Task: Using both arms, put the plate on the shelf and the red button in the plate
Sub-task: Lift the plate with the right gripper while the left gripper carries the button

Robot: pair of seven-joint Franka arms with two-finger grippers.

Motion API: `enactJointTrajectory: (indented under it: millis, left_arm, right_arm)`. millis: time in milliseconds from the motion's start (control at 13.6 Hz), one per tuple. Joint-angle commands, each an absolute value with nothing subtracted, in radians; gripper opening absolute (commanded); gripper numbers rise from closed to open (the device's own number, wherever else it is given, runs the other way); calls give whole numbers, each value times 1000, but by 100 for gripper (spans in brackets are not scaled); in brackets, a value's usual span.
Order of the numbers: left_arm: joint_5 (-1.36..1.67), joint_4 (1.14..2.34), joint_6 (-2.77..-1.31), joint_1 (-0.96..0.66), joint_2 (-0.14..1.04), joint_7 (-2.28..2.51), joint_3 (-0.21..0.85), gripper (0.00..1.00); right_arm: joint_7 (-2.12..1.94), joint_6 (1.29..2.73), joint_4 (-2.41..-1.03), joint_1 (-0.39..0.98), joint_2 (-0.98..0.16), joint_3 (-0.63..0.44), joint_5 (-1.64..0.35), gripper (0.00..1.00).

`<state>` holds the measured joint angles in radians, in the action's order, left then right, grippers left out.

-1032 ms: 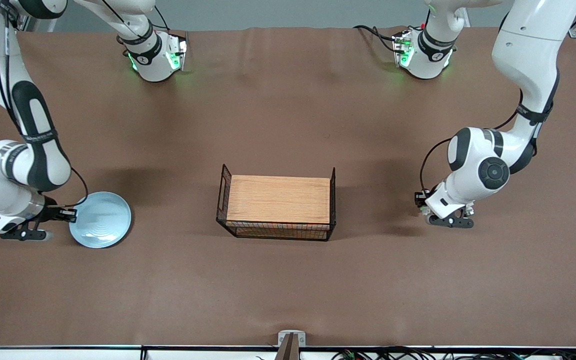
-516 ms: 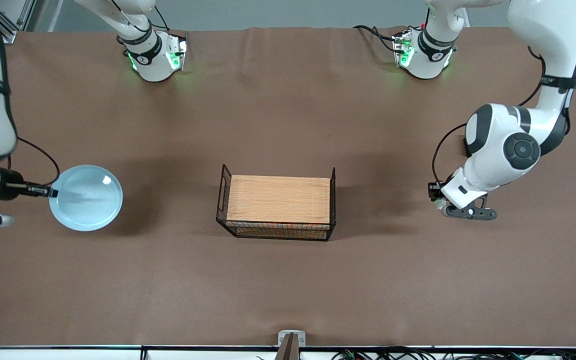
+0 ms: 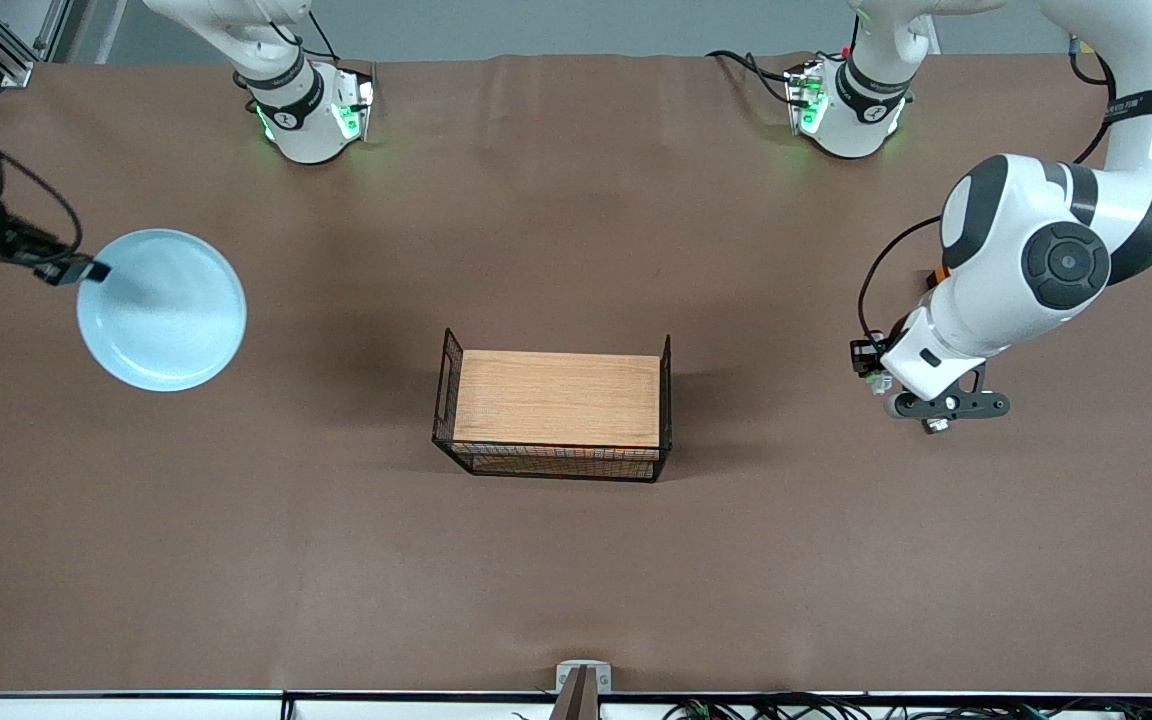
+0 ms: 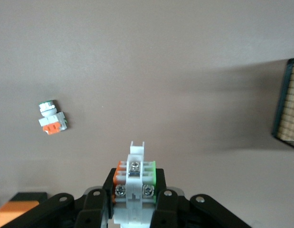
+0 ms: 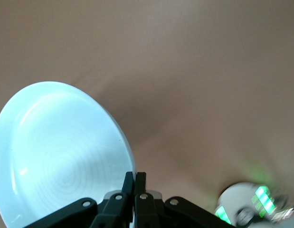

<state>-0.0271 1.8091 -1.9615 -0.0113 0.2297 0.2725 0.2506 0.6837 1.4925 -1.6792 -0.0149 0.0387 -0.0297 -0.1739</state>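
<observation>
Right tool (image 5: pixel 135 183) pinched shut aloft, left tool (image 4: pixel 133 190) clamped, raised

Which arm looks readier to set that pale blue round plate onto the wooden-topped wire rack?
Right: the right end effector grips the pale blue round plate by its rim, above the table. The left end effector holds the white push-button switch.

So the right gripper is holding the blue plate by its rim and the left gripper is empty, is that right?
Not quite. The right gripper does grip the plate by its rim, but the left gripper is not empty: the left wrist view shows it shut on the red button.
</observation>
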Motion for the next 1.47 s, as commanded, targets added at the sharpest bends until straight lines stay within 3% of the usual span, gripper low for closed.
enactJointTrajectory:
  millis: [0, 369, 664, 885, 1253, 1401]
  left_arm:
    - [-28, 1723, -1886, -11, 232, 378, 299, 26]
    - [-12, 1566, -1750, -12, 241, 671, 391, 24]
    - [-3, 1500, -1717, -18, 242, 1103, 488, 20]
    - [-3, 1497, -1717, -43, 259, 1309, 540, 19]
    - [0, 1416, -1732, -127, 310, 1727, 541, 18]
    - [-2, 1414, -1807, -140, 327, 1846, 540, 18]
  right_arm:
    - [1052, 1511, -1720, 170, 100, -35, -178, 0]
    - [1628, 1702, -1721, 492, 86, -35, -167, 0]
    - [2000, 1905, -1756, 665, -1, -37, -82, 0]
    - [2195, 1998, -1753, 732, -86, -37, -12, 0]
    - [2335, 2091, -1735, 779, -210, -37, 64, 0]
    - [2367, 2094, -1706, 781, -265, -37, 92, 0]
